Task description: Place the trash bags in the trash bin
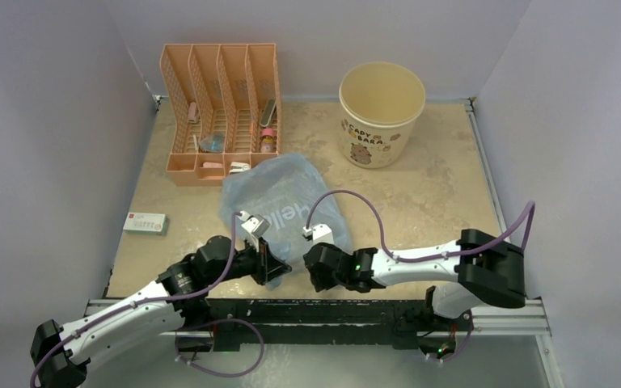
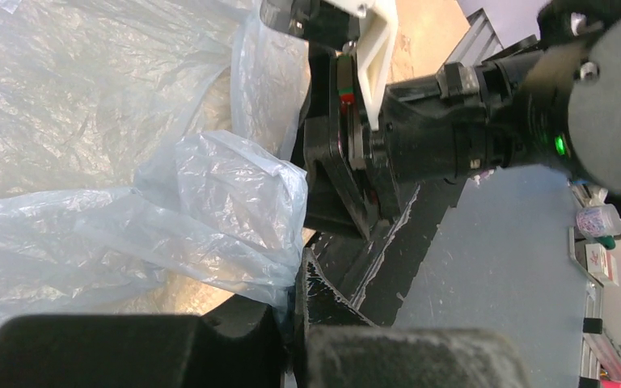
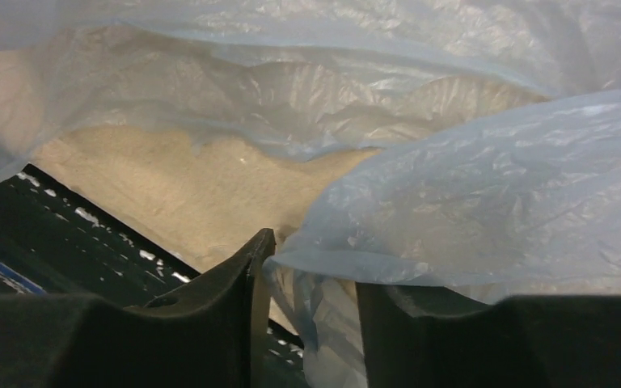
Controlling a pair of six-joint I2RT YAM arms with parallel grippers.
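trash bag (image 1: 279,190): translucent light blue, white lettering | trash bin (image 1: 376,139): cream, brown print | organizer (image 1: 218,81): orange mesh | bench (image 1: 445,186): mottled beige | small box (image 1: 145,223): white, red patch

The bag's (image 1: 279,190) near edge is hidden under the left gripper (image 1: 275,267) and right gripper (image 1: 314,271) — its printed word in plain view. Bits in the organizer (image 1: 220,109) are too small to name — perhaps pens. The left arm's (image 1: 121,319) elbow is cut off.

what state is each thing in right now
trash bag, lying spread out and limp, not yet binned
trash bin, upright, open-topped, nothing visible inside
left gripper, shut on the bag's near edge
right gripper, open, bag film between its fingers
orange organizer, upright, small items in its slots
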